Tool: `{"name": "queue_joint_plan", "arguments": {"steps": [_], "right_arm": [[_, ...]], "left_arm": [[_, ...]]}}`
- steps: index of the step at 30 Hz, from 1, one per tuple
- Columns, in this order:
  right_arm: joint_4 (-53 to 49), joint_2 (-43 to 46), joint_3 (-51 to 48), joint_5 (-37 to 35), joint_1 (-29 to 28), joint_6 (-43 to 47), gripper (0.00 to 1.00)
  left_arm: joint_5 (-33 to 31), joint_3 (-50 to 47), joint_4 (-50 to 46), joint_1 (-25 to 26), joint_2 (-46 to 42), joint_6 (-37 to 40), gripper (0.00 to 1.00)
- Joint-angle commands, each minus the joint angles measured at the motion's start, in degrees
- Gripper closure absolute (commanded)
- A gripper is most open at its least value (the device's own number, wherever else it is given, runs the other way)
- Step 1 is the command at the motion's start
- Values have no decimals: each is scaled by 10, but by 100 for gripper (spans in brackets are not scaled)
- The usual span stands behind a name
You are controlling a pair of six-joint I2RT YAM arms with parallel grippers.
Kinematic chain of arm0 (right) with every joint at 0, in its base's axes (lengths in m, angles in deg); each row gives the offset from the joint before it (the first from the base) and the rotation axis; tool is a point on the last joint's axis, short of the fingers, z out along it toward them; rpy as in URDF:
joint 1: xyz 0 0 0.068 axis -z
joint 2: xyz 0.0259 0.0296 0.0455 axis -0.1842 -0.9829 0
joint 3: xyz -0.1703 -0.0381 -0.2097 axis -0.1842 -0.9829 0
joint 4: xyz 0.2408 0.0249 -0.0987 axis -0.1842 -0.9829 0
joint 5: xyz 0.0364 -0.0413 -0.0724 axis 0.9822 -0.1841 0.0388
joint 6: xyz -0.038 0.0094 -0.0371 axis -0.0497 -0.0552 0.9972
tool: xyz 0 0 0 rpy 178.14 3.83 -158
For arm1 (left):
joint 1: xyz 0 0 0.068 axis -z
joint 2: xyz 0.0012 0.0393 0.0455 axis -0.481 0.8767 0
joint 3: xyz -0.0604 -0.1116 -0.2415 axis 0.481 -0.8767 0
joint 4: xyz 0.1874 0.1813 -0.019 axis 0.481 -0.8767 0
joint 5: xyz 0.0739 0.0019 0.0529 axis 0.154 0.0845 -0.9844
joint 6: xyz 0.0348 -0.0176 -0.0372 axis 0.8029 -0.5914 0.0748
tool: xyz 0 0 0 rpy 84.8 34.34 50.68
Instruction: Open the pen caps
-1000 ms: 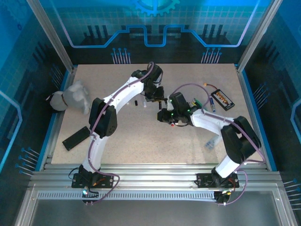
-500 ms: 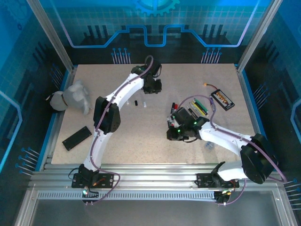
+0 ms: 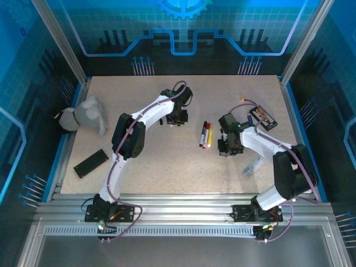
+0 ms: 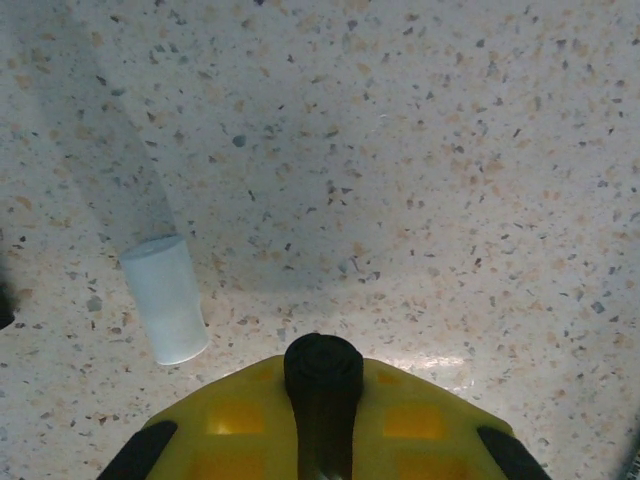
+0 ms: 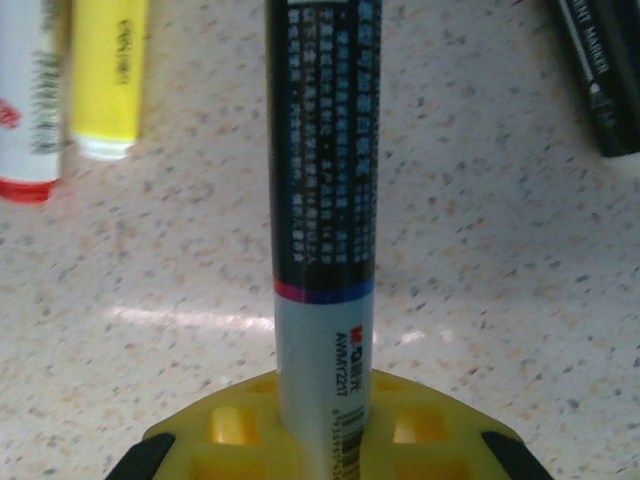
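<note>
Your right claw [image 5: 325, 440] holds a black-and-grey pen [image 5: 322, 200], pointing straight out, with a red and blue band round its middle. Beyond it, a white pen [image 5: 30, 90] with a red end and a yellow pen [image 5: 108, 75] lie side by side on the counter [image 5: 450, 280]. A black pen [image 5: 600, 80] lies to their right. A white cap [image 4: 165, 298] lies on its side, and a black cap [image 4: 322, 385] sits in your left claw [image 4: 322, 440].

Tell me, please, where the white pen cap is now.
In the left wrist view, the white pen cap lies on the speckled table at the lower left, close beside the left end effector but apart from it.
</note>
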Motion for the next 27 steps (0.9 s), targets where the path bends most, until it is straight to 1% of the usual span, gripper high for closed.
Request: {"name": "queue_joint_plan", "arguments": {"steps": [1, 3, 6, 10, 12, 14, 16, 17, 19, 22, 27], "right_arm": [[-11, -38, 35, 4, 15, 25, 100], [-7, -61, 49, 10, 17, 32, 100], [-6, -93, 67, 12, 22, 38, 100], [-16, -124, 89, -6, 27, 34, 100], [-24, -134, 98, -22, 30, 29, 95], [-40, -145, 111, -46, 30, 26, 81], [-62, -157, 126, -75, 30, 18, 70], [-72, -161, 132, -87, 30, 16, 66], [-85, -166, 142, -106, 30, 8, 62], [-84, -162, 145, -108, 30, 7, 60], [-91, -167, 163, -121, 31, 2, 60]], "left_arm": [[-19, 10, -24, -3, 25, 9, 100], [-19, 16, -27, -3, 33, 10, 98], [-22, 24, -34, -6, 42, 11, 90], [-20, 27, -35, -11, 46, 11, 75], [-21, 27, -36, -13, 46, 13, 69], [-21, 28, -36, -13, 46, 14, 65], [-20, 33, -37, -14, 45, 15, 64], [-19, 34, -38, -13, 44, 15, 63], [-19, 35, -35, -13, 39, 14, 63], [-17, 39, -35, -13, 33, 16, 63], [-17, 42, -38, -13, 15, 18, 63]]}}
